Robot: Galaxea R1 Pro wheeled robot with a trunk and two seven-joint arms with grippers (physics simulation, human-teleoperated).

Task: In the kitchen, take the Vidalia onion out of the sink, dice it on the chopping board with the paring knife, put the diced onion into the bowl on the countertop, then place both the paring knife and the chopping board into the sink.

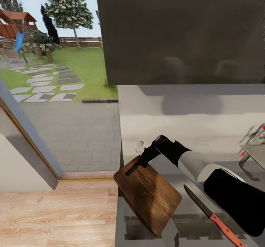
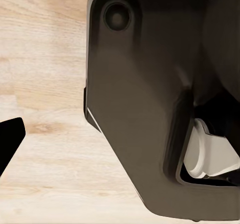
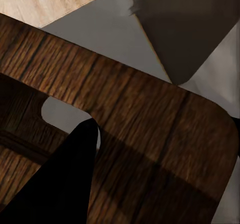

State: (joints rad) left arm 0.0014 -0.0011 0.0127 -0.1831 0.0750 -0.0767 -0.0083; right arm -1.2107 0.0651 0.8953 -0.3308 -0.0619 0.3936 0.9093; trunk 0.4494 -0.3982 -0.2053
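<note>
The brown wooden chopping board (image 1: 149, 195) hangs tilted over the left end of the grey countertop (image 1: 191, 181). My right gripper (image 1: 138, 162) is shut on its far end, at the handle slot. In the right wrist view one black finger (image 3: 70, 179) lies across the slot of the board (image 3: 150, 119). The paring knife (image 1: 215, 215), with a dark blade and red-orange handle, lies on the countertop right of the board, under my right forearm. A corner of a metal rack (image 1: 255, 149) with red tips (image 1: 241, 154) shows at the right edge. Onion and bowl are out of view.
A dark wall cabinet (image 1: 184, 33) hangs above the counter. Left of the counter are a light wood floor (image 1: 55, 217) and a glass door onto a garden. In the left wrist view, my left gripper's fingertip (image 2: 11, 136) hangs over floor beside the robot's dark body (image 2: 145, 99).
</note>
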